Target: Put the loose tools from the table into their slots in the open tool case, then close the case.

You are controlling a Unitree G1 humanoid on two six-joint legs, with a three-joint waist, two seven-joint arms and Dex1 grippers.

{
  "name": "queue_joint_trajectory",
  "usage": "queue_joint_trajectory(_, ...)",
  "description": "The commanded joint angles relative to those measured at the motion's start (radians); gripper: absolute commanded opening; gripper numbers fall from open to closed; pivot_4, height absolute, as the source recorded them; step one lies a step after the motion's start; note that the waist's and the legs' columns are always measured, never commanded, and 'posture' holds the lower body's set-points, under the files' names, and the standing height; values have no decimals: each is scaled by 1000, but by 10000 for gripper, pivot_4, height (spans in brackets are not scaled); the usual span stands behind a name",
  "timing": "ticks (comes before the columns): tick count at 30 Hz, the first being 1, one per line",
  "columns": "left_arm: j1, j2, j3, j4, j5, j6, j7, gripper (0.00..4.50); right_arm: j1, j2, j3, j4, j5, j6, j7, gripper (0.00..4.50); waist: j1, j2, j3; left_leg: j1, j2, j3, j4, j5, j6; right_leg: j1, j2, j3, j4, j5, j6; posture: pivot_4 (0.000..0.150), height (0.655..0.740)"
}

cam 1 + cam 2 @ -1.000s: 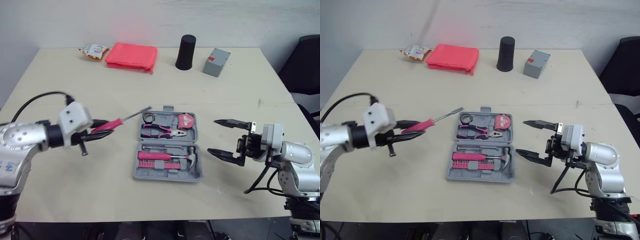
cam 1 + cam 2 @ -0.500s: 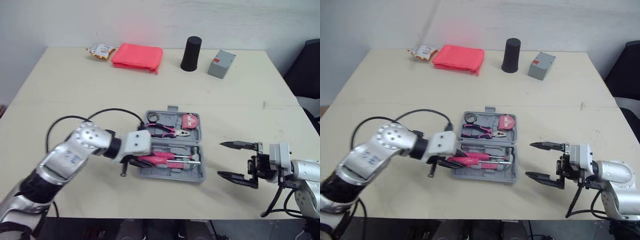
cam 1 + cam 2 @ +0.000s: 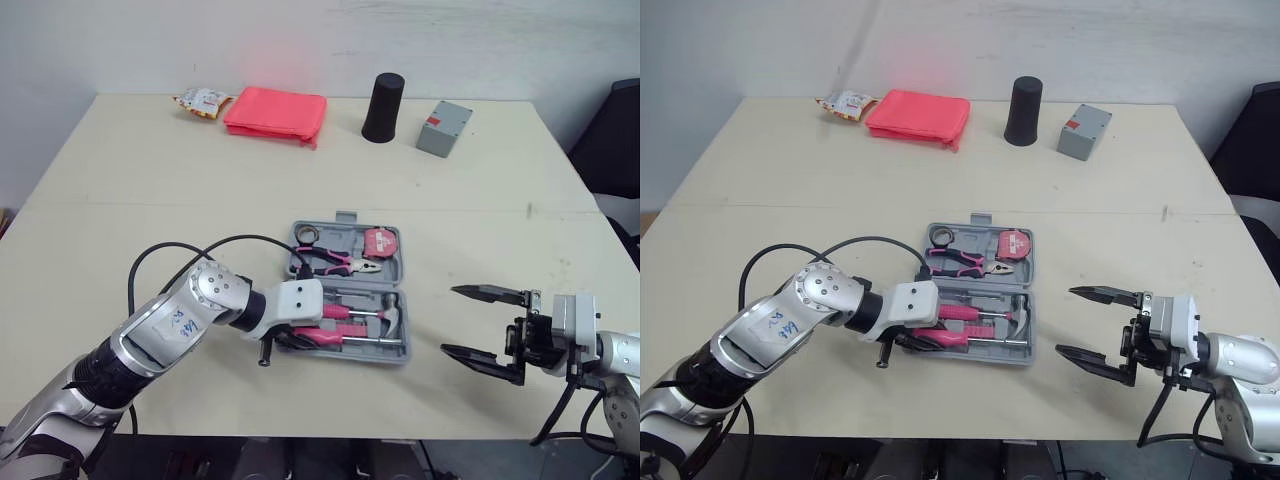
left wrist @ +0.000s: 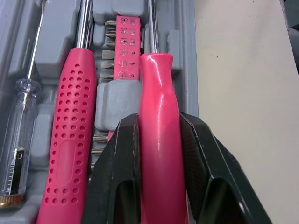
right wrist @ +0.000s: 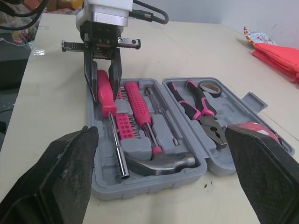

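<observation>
The grey tool case lies open in the middle of the table. Its far half holds pliers, a tape measure and a tape roll. Its near half holds a hammer, a perforated pink handle and a bit strip. My left gripper is shut on the smooth pink screwdriver, which lies along the slot by the case's near edge. My right gripper hangs open over the table to the right of the case, holding nothing.
Along the table's far edge sit a snack packet, a red pouch, a black cup and a grey box. A black chair stands at the right. My left arm's cable loops left of the case.
My left gripper has carried the pink screwdriver from the air left of the case down into the case's near half. The right gripper has drawn back slightly. The camera has shifted.
</observation>
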Motion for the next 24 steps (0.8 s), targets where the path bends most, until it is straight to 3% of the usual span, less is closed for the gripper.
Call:
queue_joint_trajectory(1, 6, 15, -14, -33, 17, -2, -11, 5401, 0, 0, -16, -67, 21, 22, -38, 45000, 0, 0, 0, 0, 0, 0, 0, 0, 0, 0, 0, 0, 0, 0, 0, 1500, 7400)
queue_joint_trajectory(8, 7, -3, -11, -19, 27, -15, 0, 5401, -20, -4, -1, -119, 18, 71, -91, 45000, 0, 0, 0, 0, 0, 0, 0, 0, 0, 0, 0, 0, 0, 0, 0, 1500, 7400)
queue_joint_trajectory(9, 9, -2, -6, -19, 20, -33, -13, 13401, -25, -4, 1, -126, 17, 79, -99, 45000, 1, 0, 0, 0, 0, 0, 0, 0, 0, 0, 0, 0, 0, 0, 0, 1500, 7400)
queue_joint_trajectory(13, 18, -12, 39, -31, -10, -107, -38, 28723, -37, -6, 5, -144, 18, 107, -119, 45000, 1, 0, 0, 0, 0, 0, 0, 0, 0, 0, 0, 0, 0, 0, 0, 1500, 7400)
queue_joint_trajectory(20, 52, -18, 162, -24, -83, -235, -80, 28723, -61, -4, 13, -152, 17, 141, -132, 45000, 0, 0, 0, 0, 0, 0, 1, 0, 0, 0, 0, 0, 0, 0, 0, 1500, 7400)
queue_joint_trajectory(24, 119, -66, 237, 51, -100, -423, -88, 28723, -70, 1, 16, -149, 14, 147, -138, 45000, 0, 0, 0, 0, 0, 0, 1, 0, 0, 0, 0, 0, 0, 0, 0, 1500, 7400)
